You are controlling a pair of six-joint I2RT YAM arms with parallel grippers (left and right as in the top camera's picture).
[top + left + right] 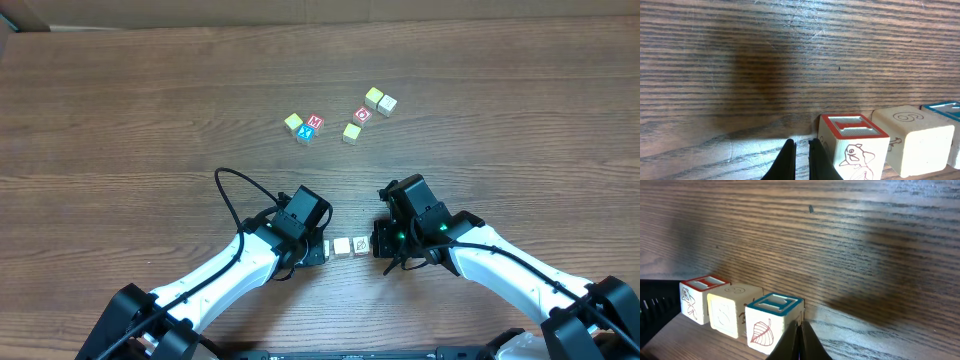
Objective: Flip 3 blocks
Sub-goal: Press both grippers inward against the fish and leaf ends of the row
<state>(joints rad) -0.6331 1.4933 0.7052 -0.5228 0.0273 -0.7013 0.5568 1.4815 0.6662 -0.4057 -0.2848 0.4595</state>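
Three small blocks stand in a tight row near the table's front. In the left wrist view they are a red-edged block point(852, 145) with a line drawing, a pale block point(912, 140) and a blue-edged block point(945, 110). My left gripper point(800, 150) is shut and holds nothing, its tips just left of the red-edged block. In the right wrist view the blue-edged block point(772, 320) shows a leaf drawing. My right gripper point(800, 329) is shut against that block's right side. From overhead, the row point(343, 246) lies between the left gripper point(318, 250) and the right gripper point(380, 244).
Several more cubes lie scattered at the back: a yellow one point(293, 122), the red "M" point(314, 121) and blue "X" point(306, 133) cubes, the red "O" cube point(363, 114), and pale ones point(380, 100). A black cable point(230, 195) loops off the left arm.
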